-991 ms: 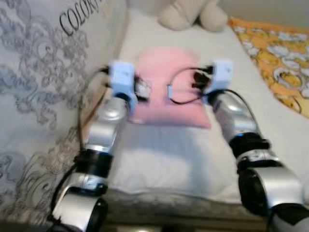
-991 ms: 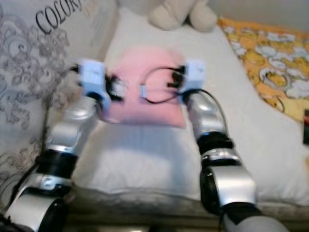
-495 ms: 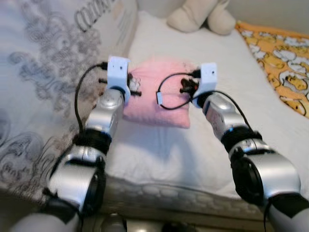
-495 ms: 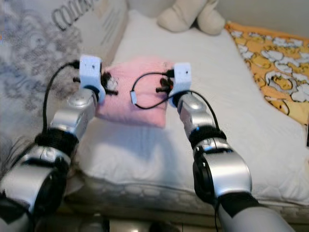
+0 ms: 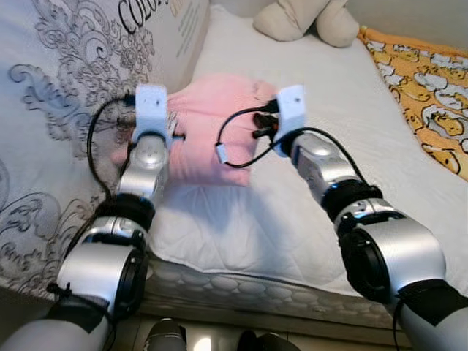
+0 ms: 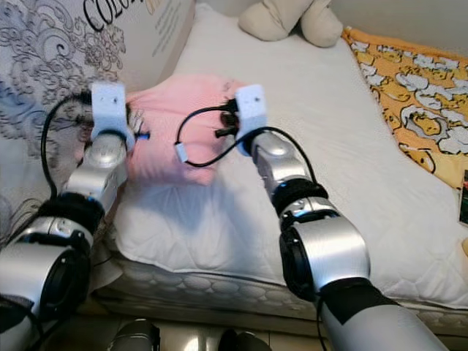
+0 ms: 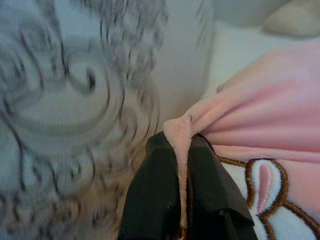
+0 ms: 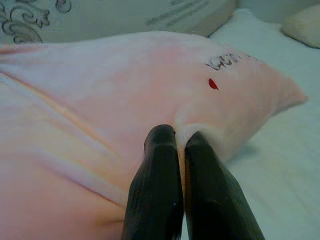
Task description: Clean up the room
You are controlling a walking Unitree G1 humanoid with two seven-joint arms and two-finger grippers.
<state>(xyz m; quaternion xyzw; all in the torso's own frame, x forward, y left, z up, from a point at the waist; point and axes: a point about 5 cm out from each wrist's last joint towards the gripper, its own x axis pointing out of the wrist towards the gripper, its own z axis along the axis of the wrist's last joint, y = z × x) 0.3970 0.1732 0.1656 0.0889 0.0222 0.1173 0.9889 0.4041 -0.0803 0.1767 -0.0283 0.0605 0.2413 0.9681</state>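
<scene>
We are pinching the pink pillow (image 5: 208,128) with 2 grippers, the left gripper (image 7: 182,165) clamped on its left corner and the right gripper (image 8: 179,145) clamped on its right edge, its long axis running left-right over the white mattress (image 5: 307,212) beside the patterned duvet (image 5: 66,88).

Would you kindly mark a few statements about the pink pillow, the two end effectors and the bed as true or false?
1. Both end effectors pinch the pink pillow. True: the left end effector and the right end effector each clamp a fold of it.
2. The pillow is blue. False: it is pink.
3. A beige plush toy lies at the far end of the white mattress. True.
4. The orange patterned blanket lies on the robot's left. False: it lies on its right.
</scene>
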